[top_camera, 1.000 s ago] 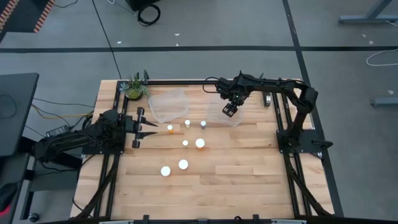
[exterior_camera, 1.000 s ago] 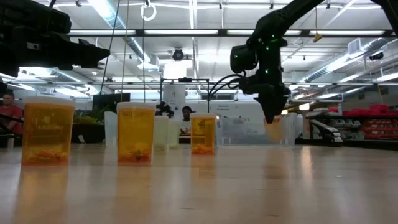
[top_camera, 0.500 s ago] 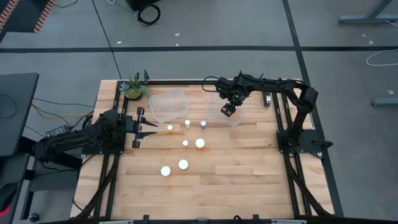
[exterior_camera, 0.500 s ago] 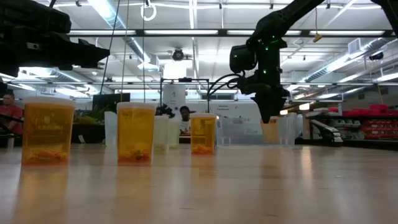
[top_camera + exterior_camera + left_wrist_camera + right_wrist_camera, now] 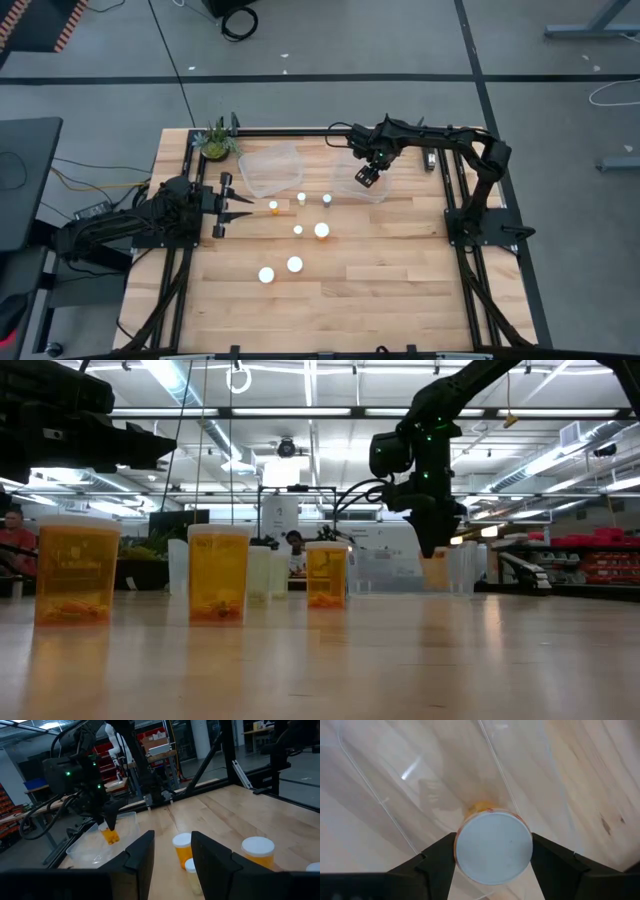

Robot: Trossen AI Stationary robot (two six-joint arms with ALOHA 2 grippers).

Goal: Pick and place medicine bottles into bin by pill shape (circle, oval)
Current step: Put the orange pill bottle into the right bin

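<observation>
The right gripper (image 5: 492, 865) is clamped on an orange medicine bottle (image 5: 493, 846), with the clear bin (image 5: 420, 780) directly beneath it, presumably for release; the left gripper (image 5: 172, 852) waits apart.

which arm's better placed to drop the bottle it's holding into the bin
Right. The right hand is shut on an orange bottle directly above the right clear bin. The left hand is open and empty at the table's left side.

Right wrist view: bottle (image 5: 493, 846) shows its white cap only, body almost wholly hidden beneath; clear bin (image 5: 420, 795) cut off at the edges; pill shapes inside the bottle can't be told.
</observation>
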